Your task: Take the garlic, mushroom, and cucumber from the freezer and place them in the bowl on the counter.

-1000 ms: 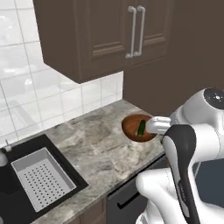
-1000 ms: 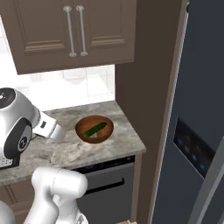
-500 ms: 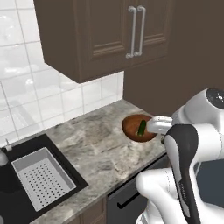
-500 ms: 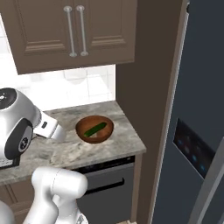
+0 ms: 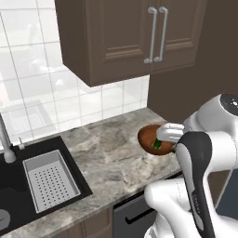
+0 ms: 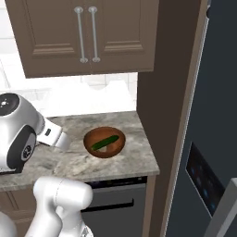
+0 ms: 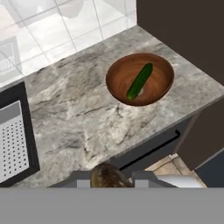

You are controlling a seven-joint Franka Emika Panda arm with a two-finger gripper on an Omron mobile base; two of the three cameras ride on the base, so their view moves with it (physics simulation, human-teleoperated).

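- The sink (image 5: 28, 204) sits black and sunken at the left end of the counter (image 5: 107, 158), with a grey basket (image 5: 49, 183) full of holes resting inside it and a tap (image 5: 5, 144) standing at its back edge
- In the hand view the same basket (image 7: 11, 144) shows at the far left, and the marbled stone runs rightward from it
- White wall tiles (image 5: 56, 97) back the stone, and brown wooden cabinets (image 5: 135, 37) with two long bar handles hang above
- The bowl (image 7: 140, 78) stands on the stone near its right end, close to the brown side panel, upright and apart from the sink
- The cucumber (image 7: 140, 81) lies slantwise inside the bowl, one end near the rim and the other down by a pale patch on the bottom
- From the right base view the cucumber (image 6: 104, 142) also rests within the bowl (image 6: 105, 141), and the arm's white wrist ends just left of the bowl
- The claw (image 7: 113, 180) hangs over the floor in front of the counter edge, above a dark oven front, well apart from the bowl and nearer the camera than it
- Its two dark tips are clenched on the mushroom (image 7: 107, 176), a small tan-brown lump showing between them
- The freezer (image 6: 208, 152) rises slate-blue at the far right, beyond the brown panel
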